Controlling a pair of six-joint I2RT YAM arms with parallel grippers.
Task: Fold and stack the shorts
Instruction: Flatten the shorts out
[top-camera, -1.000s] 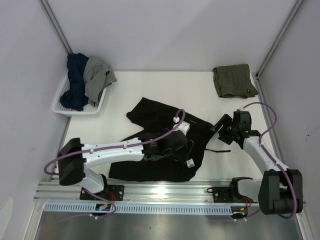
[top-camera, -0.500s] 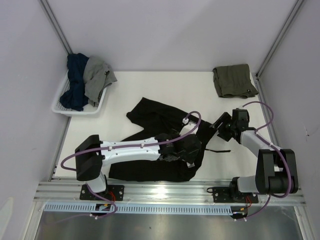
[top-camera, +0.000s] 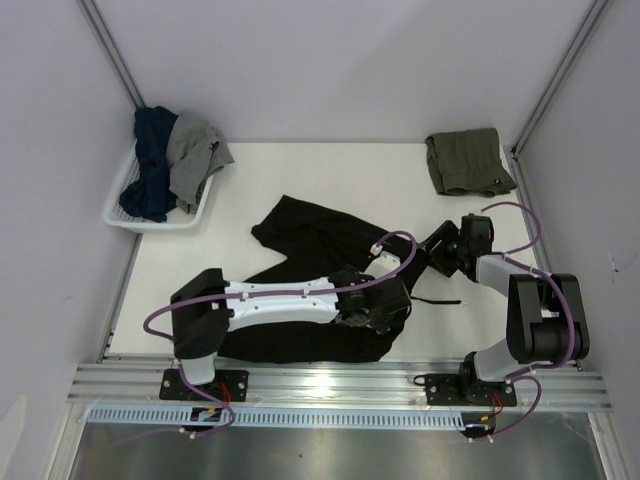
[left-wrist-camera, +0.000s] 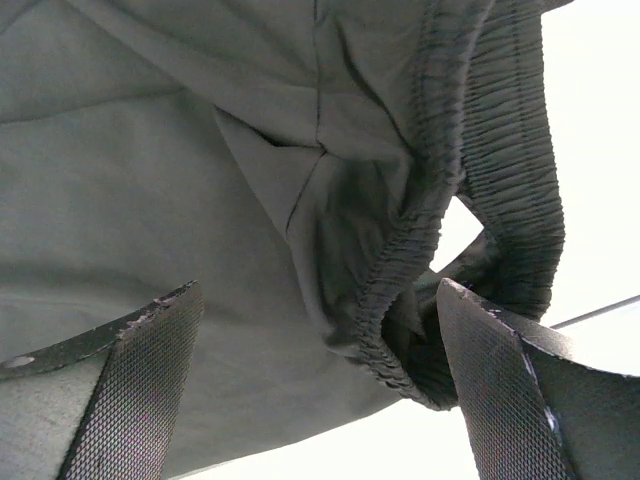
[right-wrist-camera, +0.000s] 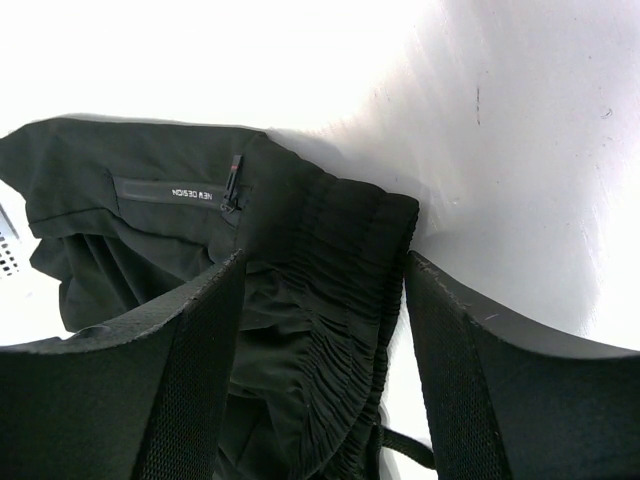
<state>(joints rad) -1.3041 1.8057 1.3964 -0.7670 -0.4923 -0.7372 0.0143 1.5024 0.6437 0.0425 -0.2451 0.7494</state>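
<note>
The black shorts (top-camera: 310, 250) lie spread and rumpled in the middle of the table. My left gripper (top-camera: 385, 308) hovers over their near right part, open; in the left wrist view its fingers (left-wrist-camera: 130, 390) stand wide apart over the gathered waistband (left-wrist-camera: 440, 200), gripper (left-wrist-camera: 315, 400) holding nothing. My right gripper (top-camera: 447, 252) sits at the shorts' right edge, open, its jaws standing either side of the elastic waistband corner (right-wrist-camera: 350, 260) without pinching it, gripper (right-wrist-camera: 320, 360). The olive-green shorts (top-camera: 468, 162) lie folded at the back right corner.
A white basket (top-camera: 118, 222) at the back left holds a navy garment (top-camera: 152, 165) and a grey one (top-camera: 195, 150). A black drawstring (top-camera: 435, 300) trails onto the table right of the shorts. Walls close in on three sides.
My left arm has lowered its gripper a little over the black shorts. The right gripper has shifted a little back and left onto the waistband corner, its forearm swinging upright.
</note>
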